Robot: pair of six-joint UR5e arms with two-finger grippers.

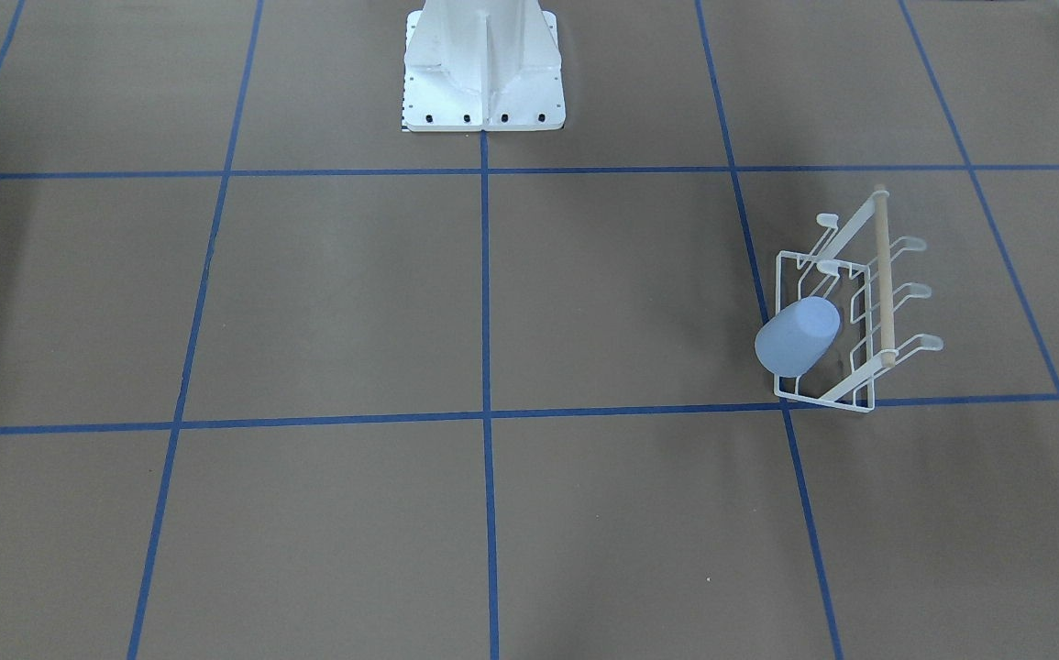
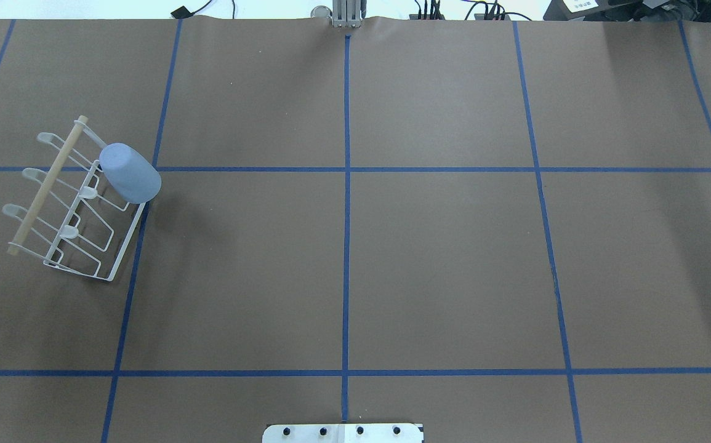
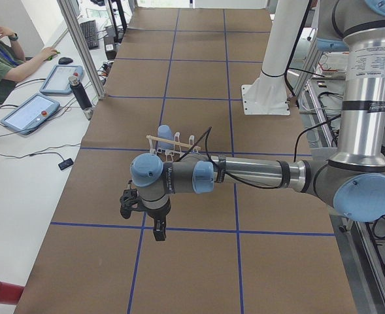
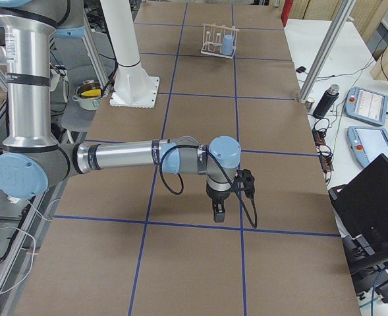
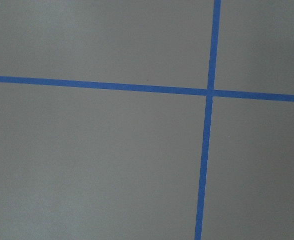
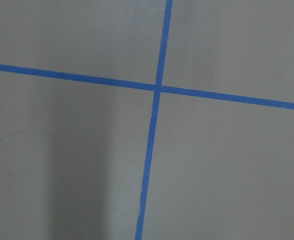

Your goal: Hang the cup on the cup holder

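Cup sits inverted on a rack prong: hanging looks done, and no further move seems needed. Left hand and right hand hang well away; clenched or released, I cannot tell.

Overhead and front cameras face oppositely — sharing the cup holder

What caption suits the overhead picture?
Light blue cup resting tilted on a white wire rack, far left of a brown gridded table.
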